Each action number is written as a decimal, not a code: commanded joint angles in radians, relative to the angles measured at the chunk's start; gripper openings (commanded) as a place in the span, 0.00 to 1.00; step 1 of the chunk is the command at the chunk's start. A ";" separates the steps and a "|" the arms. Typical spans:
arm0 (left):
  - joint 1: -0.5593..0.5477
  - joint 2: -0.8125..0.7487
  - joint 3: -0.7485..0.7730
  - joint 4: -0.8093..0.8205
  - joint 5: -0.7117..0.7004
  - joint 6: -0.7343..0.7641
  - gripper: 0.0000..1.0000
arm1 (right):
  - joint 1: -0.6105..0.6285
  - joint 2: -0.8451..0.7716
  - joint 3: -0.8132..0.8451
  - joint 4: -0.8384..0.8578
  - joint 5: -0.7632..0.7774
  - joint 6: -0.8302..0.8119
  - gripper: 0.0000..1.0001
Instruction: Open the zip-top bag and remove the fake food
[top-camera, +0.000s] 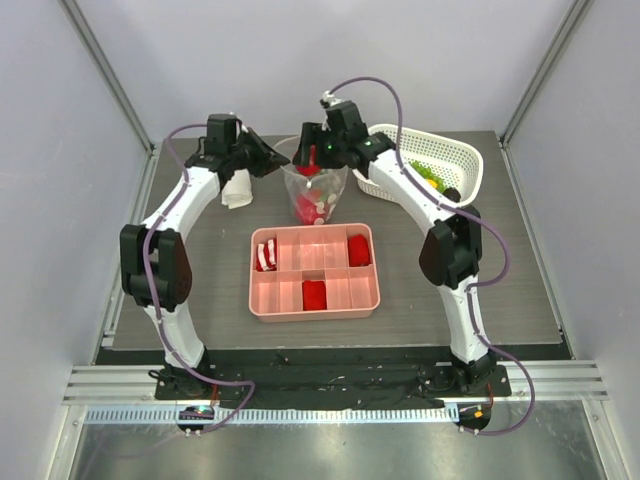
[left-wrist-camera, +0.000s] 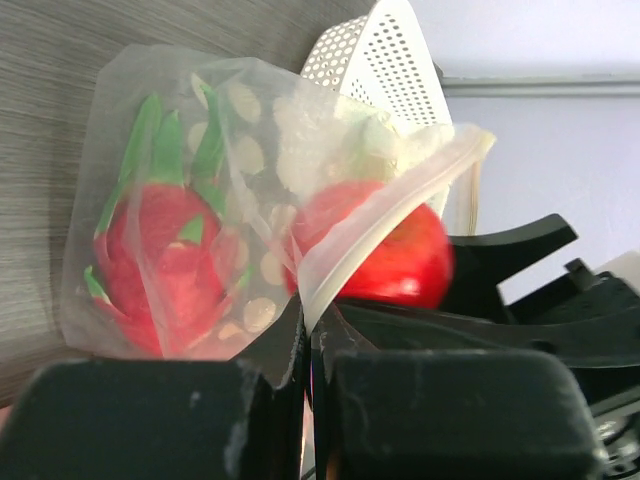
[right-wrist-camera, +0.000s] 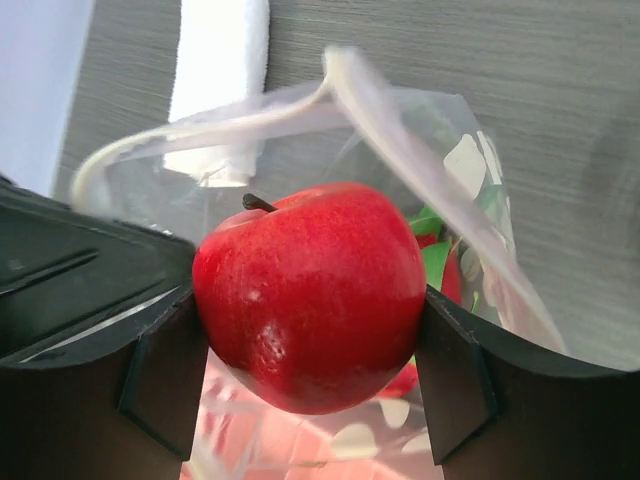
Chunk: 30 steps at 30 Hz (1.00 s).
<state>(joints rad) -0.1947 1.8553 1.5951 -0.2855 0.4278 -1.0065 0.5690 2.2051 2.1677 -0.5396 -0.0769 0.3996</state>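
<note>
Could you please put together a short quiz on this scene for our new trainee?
1. Multiple choice: what is the right gripper holding?
A) a yellow pepper
B) a red apple
C) a purple aubergine
2. True or false: the left gripper is shut on the edge of the zip-top bag.
3. Short answer: what lies inside the bag, red with green leaves?

Key: 1 B; 2 true; 3 a dragon fruit.
</note>
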 joint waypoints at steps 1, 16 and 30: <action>0.006 0.016 0.036 0.031 0.086 0.031 0.00 | -0.041 -0.061 0.066 -0.115 -0.148 0.149 0.01; -0.031 0.036 0.083 -0.018 0.022 0.005 0.00 | -0.191 -0.113 0.167 -0.023 -0.376 0.437 0.01; -0.031 0.091 0.176 0.031 0.026 -0.102 0.00 | -0.546 -0.130 -0.146 -0.128 -0.071 0.093 0.11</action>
<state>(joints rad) -0.2272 1.9377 1.7050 -0.2951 0.4526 -1.0748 0.0120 2.0014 2.0338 -0.6121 -0.2562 0.6361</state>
